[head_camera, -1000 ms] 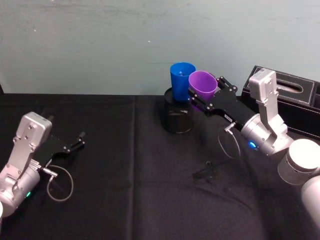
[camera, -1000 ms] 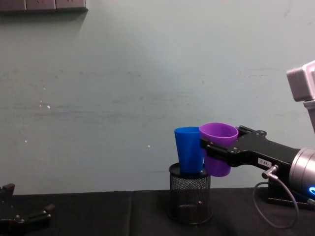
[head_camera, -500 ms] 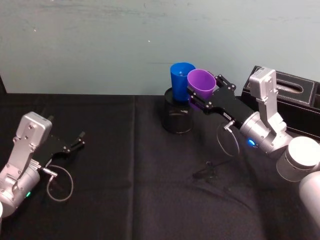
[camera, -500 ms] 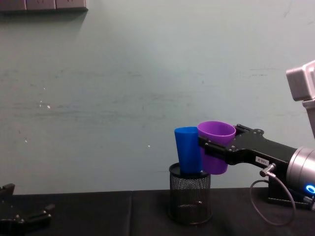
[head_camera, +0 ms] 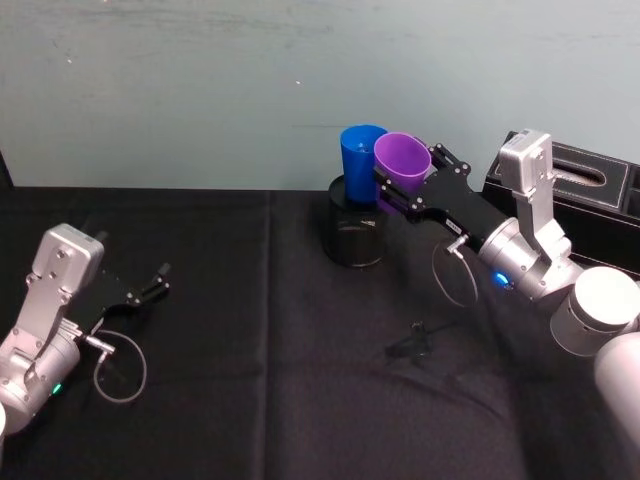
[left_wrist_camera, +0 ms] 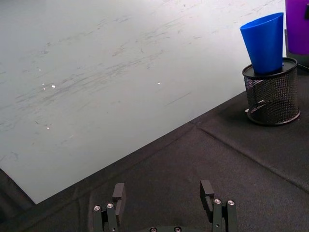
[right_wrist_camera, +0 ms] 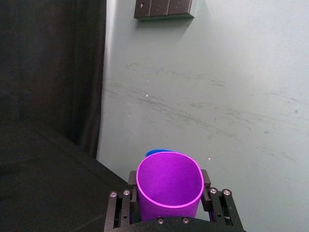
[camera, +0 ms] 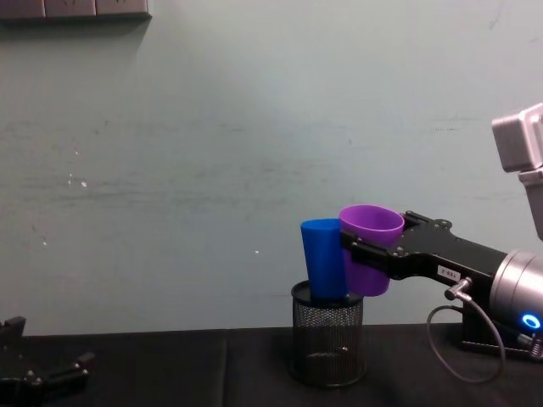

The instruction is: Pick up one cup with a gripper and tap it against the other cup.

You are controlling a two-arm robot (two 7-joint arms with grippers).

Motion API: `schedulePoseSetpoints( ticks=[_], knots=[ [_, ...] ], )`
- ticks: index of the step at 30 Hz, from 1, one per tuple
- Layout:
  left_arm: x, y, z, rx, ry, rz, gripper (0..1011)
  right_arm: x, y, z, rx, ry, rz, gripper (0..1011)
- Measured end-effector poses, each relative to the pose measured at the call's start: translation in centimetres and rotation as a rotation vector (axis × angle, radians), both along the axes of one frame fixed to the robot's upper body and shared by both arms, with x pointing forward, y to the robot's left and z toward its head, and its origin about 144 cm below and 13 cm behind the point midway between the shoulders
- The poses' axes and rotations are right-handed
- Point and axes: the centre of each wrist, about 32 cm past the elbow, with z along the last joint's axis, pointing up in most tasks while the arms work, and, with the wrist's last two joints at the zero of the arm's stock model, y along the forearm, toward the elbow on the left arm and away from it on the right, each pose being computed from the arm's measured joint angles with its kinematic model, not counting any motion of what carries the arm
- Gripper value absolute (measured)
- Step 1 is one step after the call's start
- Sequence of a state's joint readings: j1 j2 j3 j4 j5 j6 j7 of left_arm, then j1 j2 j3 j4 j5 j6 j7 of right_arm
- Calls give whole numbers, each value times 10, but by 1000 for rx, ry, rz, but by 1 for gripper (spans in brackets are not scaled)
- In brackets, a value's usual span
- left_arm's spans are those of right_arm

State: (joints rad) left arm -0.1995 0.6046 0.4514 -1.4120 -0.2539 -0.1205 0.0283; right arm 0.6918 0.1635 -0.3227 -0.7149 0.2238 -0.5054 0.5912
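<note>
1. Two cups meet at 12 o'clock: purple cup (camera: 371, 259), clamped in the jaws of right gripper (camera: 358, 253), appears to touch blue cup (camera: 324, 259), which stands tilted in mesh holder (camera: 327, 343)
2. Tap lightly toward 9 o'clock; blue cup may tip
3. Left gripper (left_wrist_camera: 162, 189) parked at 8 o'clock, jaws apart

purple cup (head_camera: 402, 160) from above and side

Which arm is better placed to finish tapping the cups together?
Right: the right gripper holds the purple cup right beside the blue cup; the left gripper sits open, far off.
</note>
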Motion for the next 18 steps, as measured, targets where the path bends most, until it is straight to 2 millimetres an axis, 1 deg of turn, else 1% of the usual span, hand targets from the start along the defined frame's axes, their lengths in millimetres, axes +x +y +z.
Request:
schedulePoseSetpoints(
  ticks=[18],
  knots=[
    [0, 0, 0, 0, 0, 0, 1011, 10, 0, 1, -4, -3, 22, 729]
  ],
)
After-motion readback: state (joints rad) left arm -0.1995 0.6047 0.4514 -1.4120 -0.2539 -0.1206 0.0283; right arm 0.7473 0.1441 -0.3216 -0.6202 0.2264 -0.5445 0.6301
